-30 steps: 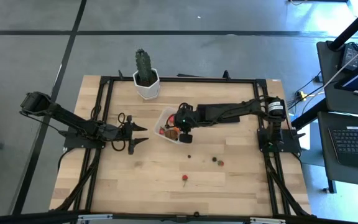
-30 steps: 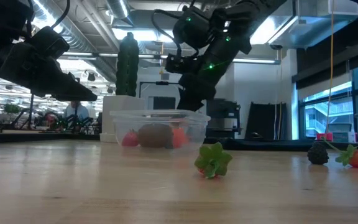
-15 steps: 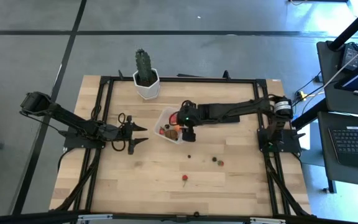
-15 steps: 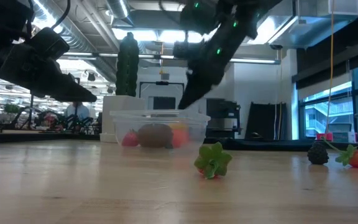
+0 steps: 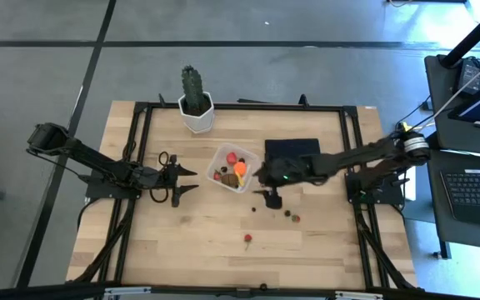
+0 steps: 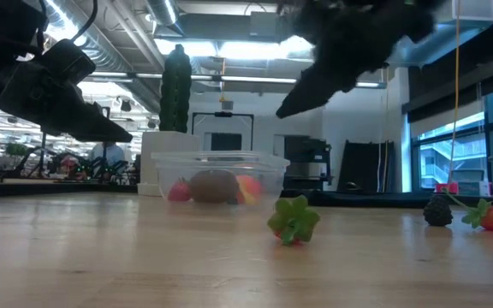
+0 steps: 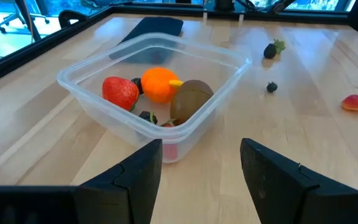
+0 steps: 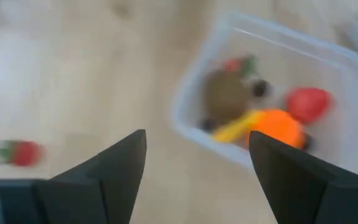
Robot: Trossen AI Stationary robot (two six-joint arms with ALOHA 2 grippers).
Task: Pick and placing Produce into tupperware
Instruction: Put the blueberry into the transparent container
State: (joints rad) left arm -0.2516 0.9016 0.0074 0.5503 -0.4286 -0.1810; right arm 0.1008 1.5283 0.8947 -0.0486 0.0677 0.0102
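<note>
Several produce pieces, an orange ball (image 5: 240, 168) among them, sit in the tupperware (image 5: 221, 156) in the high view, right end effector (image 5: 272, 198) just beside it over the tabletop (image 5: 198, 242), left end effector (image 5: 180, 181) parked. Left wrist: fingers parted, empty; loose strawberry (image 7: 355, 101) well apart. Right wrist: fingers wide, empty; a rushed grab could send the strawberry (image 8: 18, 152) skidding.

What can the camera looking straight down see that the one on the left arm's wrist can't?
Only the high view shows the cactus in its white pot, both arms, and the right gripper beside the tupperware. Both views show the tub's contents clearly: an orange ball, a brown lump and a red piece. Both show the tupperware, the navy rectangle and loose produce on the table.
</note>
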